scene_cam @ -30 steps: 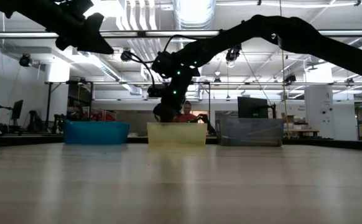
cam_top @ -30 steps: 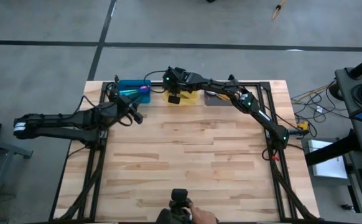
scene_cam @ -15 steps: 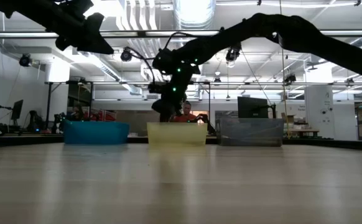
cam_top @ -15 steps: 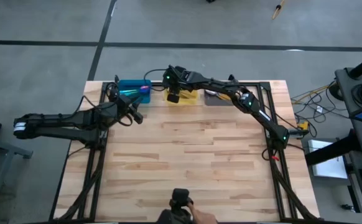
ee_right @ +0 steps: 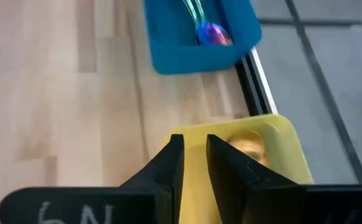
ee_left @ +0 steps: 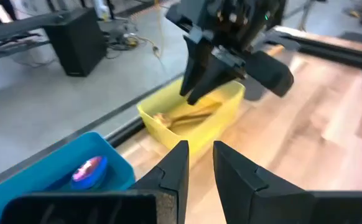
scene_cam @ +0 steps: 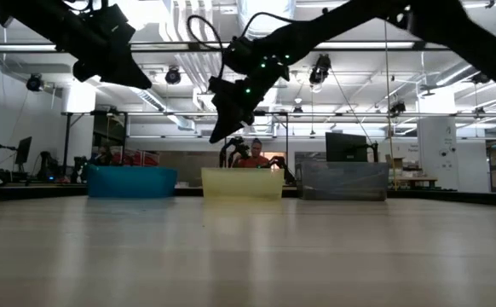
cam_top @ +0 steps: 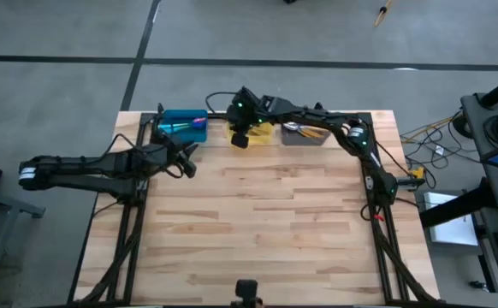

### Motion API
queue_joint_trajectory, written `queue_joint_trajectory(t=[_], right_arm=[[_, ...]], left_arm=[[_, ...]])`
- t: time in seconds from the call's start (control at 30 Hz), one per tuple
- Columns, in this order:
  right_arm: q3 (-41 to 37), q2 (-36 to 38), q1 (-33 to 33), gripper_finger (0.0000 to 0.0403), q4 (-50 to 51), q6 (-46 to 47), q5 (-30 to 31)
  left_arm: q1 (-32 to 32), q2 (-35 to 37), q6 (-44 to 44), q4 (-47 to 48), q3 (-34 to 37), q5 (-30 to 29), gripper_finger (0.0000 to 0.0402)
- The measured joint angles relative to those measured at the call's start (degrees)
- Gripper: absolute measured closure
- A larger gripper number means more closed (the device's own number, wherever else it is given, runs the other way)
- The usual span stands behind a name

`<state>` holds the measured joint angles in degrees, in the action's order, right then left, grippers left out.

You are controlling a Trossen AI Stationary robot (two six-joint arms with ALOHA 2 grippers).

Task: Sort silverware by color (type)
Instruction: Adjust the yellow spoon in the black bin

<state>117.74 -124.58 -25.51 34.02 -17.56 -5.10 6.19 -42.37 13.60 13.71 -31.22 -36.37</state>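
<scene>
Right tool (cam_top: pixel 240 137) over yellow bin (cam_top: pixel 263 133)

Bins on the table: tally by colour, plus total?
blue bin: 1
yellow bin: 1
gray bin: 1
Total: 3 bins, in a row along the table's far edge.

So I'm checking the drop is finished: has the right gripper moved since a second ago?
Yes. The right gripper has lifted up, higher above the yellow bin than before.
</scene>
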Motion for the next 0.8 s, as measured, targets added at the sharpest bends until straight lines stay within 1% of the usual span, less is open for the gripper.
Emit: queue_joint_trajectory(t=[0.1, 0.2, 0.27, 0.37, 0.43, 0.47, 0.57, 0.63, 0.7, 0.8], right_arm=[[-10.1, 5.2, 1.0, 0.0351, -8.4, 0.1, -1.1], [-21.7, 11.6, 2.2, 0.0358, -19.1, 0.0, -3.0], [-29.3, 15.6, 2.8, 0.0359, -26.7, 0.0, -4.0], [-39.3, 21.1, 3.2, 0.0358, -35.4, -0.2, -5.7], [-44.7, 24.4, 3.2, 0.0358, -39.3, -0.3, -5.9], [-47.1, 25.9, 3.1, 0.0359, -40.8, -0.3, -5.9], [-53.3, 29.8, 3.1, 0.0360, -44.8, 0.0, -5.6], [-56.8, 31.8, 3.1, 0.0360, -48.1, 1.1, -4.8], [-59.9, 33.8, 3.1, 0.0360, -49.9, 1.9, -2.1], [-62.9, 36.3, 3.1, 0.0360, -50.5, 2.5, 5.7]], left_arm=[[-1.0, 0.0, -0.3, 0.9, 0.0, 1.5, 0.0346], [-2.1, 0.0, -2.6, 1.0, 0.0, 2.9, 0.0346], [-2.5, 0.0, -5.3, 1.0, 0.0, 5.4, 0.0346], [-2.7, 0.0, -9.2, 0.9, 0.0, 11.0, 0.0346], [-2.7, 0.0, -11.6, 0.9, 0.0, 14.5, 0.0346], [-2.7, 0.0, -12.5, 0.9, 0.0, 15.3, 0.0346], [-2.6, 0.0, -13.1, 0.1, 0.0, 15.4, 0.0346], [-2.6, 0.0, -12.9, -0.8, 0.0, 15.4, 0.0346], [-2.6, -0.1, -12.2, -1.9, 0.0, 15.4, 0.0346], [-2.6, -0.3, -10.1, -2.5, 0.0, 14.8, 0.0346]])
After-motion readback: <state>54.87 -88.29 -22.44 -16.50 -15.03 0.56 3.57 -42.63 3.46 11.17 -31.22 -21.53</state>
